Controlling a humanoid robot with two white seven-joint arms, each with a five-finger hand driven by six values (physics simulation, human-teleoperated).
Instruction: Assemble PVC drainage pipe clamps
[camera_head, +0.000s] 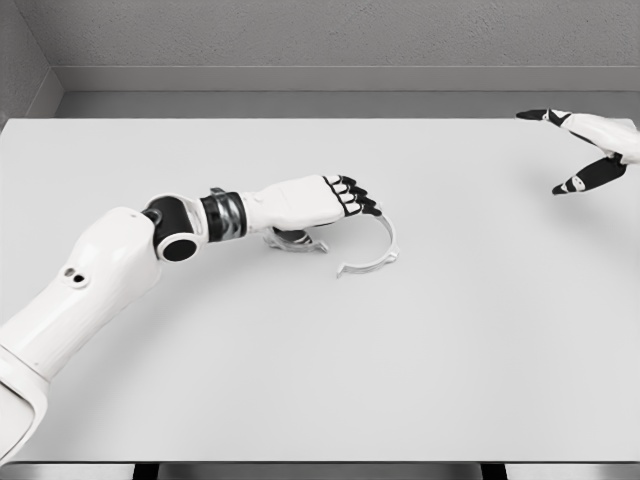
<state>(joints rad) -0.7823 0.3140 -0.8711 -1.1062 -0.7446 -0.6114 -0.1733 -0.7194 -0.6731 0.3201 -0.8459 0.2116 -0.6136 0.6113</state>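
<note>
Left robot hand (335, 197) reaching over tabletop (480, 350) middle, fingers curled narrow, touching upper end of open clamp half-ring (385, 250); whether gripping, cannot tell. Second clamp piece (295, 241) lying under wrist, partly hidden, just beside ring. Doing step well, as judgement: pinching ring firmly, keeping it flat, aligning ends with second piece. Right robot hand (590, 150) hovering near far right tabletop edge, fingers spread wide, holding nothing. Nothing obstructing between pieces.
</note>
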